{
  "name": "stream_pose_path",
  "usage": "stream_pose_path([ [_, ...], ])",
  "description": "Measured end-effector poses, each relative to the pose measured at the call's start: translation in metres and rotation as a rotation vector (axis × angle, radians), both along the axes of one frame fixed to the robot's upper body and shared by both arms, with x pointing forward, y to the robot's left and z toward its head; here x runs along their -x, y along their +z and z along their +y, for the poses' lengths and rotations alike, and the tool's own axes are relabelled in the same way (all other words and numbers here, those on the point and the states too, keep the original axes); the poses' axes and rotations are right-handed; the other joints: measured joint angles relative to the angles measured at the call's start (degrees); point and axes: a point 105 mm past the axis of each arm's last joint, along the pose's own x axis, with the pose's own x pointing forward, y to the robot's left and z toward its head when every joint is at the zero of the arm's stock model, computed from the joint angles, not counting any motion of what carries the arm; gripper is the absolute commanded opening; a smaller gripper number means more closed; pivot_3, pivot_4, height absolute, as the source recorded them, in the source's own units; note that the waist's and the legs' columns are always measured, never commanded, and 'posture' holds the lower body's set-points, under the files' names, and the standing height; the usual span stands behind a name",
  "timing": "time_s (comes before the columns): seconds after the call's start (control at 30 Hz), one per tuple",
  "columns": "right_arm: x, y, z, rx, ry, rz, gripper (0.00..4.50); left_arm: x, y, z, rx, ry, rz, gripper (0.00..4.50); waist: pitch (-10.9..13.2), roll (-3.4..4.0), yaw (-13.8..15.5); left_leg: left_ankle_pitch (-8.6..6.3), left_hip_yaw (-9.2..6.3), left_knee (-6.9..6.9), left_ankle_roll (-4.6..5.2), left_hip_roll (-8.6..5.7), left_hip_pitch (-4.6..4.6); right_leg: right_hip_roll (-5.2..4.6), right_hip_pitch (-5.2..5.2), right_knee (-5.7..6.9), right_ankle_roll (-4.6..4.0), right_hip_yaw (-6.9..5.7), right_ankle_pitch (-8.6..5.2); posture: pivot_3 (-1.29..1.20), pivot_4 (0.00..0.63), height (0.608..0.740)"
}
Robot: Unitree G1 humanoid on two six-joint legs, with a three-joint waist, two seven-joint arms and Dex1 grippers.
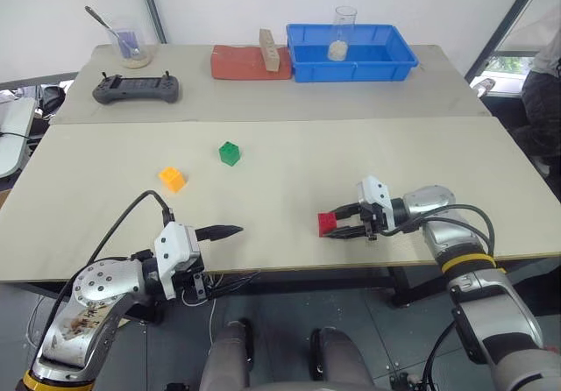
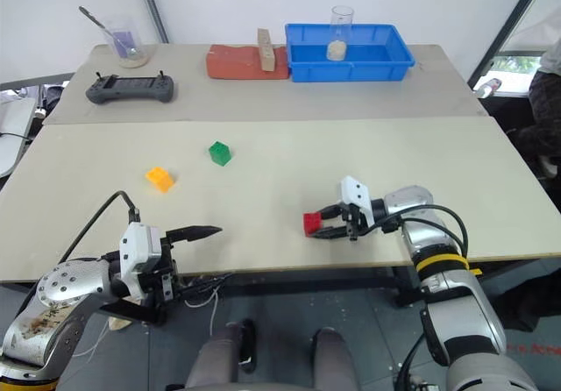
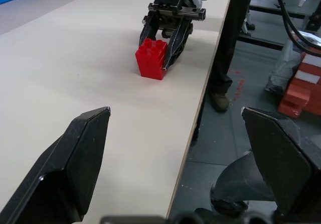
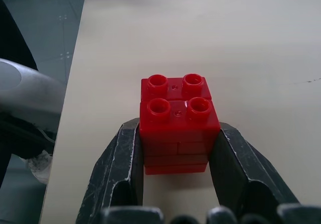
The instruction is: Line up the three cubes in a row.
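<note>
**Red cube gripped near the front edge, two cubes loose on open table**

The near table (image 1: pixel 289 159) is a broad pale surface, mostly bare; its front edge runs just below both grippers, and a seam joins it to the far table (image 1: pixel 377 93) behind. On the far table stand a blue bin (image 1: pixel 351 53), a red brick-like block (image 1: pixel 238 62) and a dark handheld controller (image 1: pixel 136 88); no writing or label can be read on any of them. The right gripper (image 1: pixel 344 224) is clamped on the red cube (image 1: pixel 327 223), close to the front edge; the left gripper (image 1: pixel 219 231) is spread wide with nothing in it, at the same edge. The green cube (image 1: pixel 229 152) and the orange-yellow cube (image 1: pixel 172 178) sit near each other, well apart from the red cube, with free surface all round.
</note>
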Motion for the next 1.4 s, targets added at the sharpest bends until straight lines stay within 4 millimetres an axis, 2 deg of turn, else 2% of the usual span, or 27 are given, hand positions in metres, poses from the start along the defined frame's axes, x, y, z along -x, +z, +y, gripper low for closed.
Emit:
stream_pose_path([
  [0.47, 0.005, 0.0, -0.018, 0.029, -0.009, 0.032, 1.43, 0.002, 0.001, -0.005, 0.002, -0.02, -0.003, 4.5, 0.0, 0.0, 0.8, -0.01, 0.02, 0.01, -0.01, -0.03, 0.17, -0.09, 0.0, -0.05, 0.01, -0.01, -0.01, 0.0, 0.15, 0.74],
  [0.53, 0.005, 0.0, -0.019, 0.029, -0.012, 0.033, 2.49, 0.002, 0.001, -0.005, 0.003, -0.023, -0.002, 4.5, 0.0, 0.0, 0.7, -0.01, 0.02, 0.01, -0.01, -0.03, 0.18, -0.09, 0.0, -0.04, 0.01, -0.02, -0.01, 0.0, 0.15, 0.74],
  [0.73, 0.008, -0.008, -0.023, 0.061, -0.019, 0.059, 4.46, 0.003, -0.001, -0.009, 0.009, -0.036, 0.008, 4.5, 0.0, 0.0, 0.7, -0.01, 0.03, 0.01, -0.01, -0.03, 0.17, -0.08, -0.01, -0.04, 0.01, 0.01, -0.01, 0.0, 0.15, 0.74],
  [1.0, 0.006, -0.002, -0.037, 0.093, -0.052, 0.054, 4.46, -0.002, 0.0, -0.012, 0.044, 0.003, 0.001, 4.5, 0.0, 0.0, 0.8, -0.01, 0.02, 0.02, -0.01, -0.03, 0.16, -0.08, -0.01, -0.04, 0.01, 0.0, -0.01, 0.0, 0.15, 0.74],
  [1.07, 0.006, 0.007, -0.038, 0.087, -0.059, 0.043, 4.46, -0.011, 0.002, -0.011, 0.079, 0.071, -0.003, 4.5, 0.0, 0.01, 0.8, 0.0, 0.03, 0.02, 0.0, -0.04, 0.15, -0.08, 0.02, -0.02, 0.02, 0.03, -0.01, 0.0, 0.15, 0.74],
  [1.17, 0.008, 0.035, -0.027, 0.004, -0.086, -0.013, 4.46, -0.035, 0.001, -0.005, 0.134, 0.249, -0.023, 4.5, 0.0, 0.01, 1.0, 0.0, 0.01, 0.02, 0.01, -0.04, 0.14, -0.06, 0.12, 0.04, 0.02, 0.09, -0.01, 0.0, 0.15, 0.74],
  [1.33, 0.016, 0.084, 0.01, -0.16, -0.209, -0.094, 4.46, -0.079, -0.014, 0.001, 0.217, 0.568, -0.034, 4.5, 0.0, 0.0, 1.5, 0.01, -0.02, 0.12, 0.02, -0.07, 0.11, -0.04, 0.1, 0.15, 0.12, 0.13, 0.05, 0.0, 0.15, 0.74],
  [1.4, 0.027, 0.1, 0.03, -0.246, -0.272, -0.091, 4.46, -0.1, -0.02, -0.003, 0.241, 0.687, -0.04, 4.5, 0.0, -0.04, 1.9, 0.01, -0.06, 0.17, 0.01, -0.08, 0.02, -0.04, 0.06, 0.12, 0.08, 0.04, 0.03, 0.0, 0.15, 0.74],
])
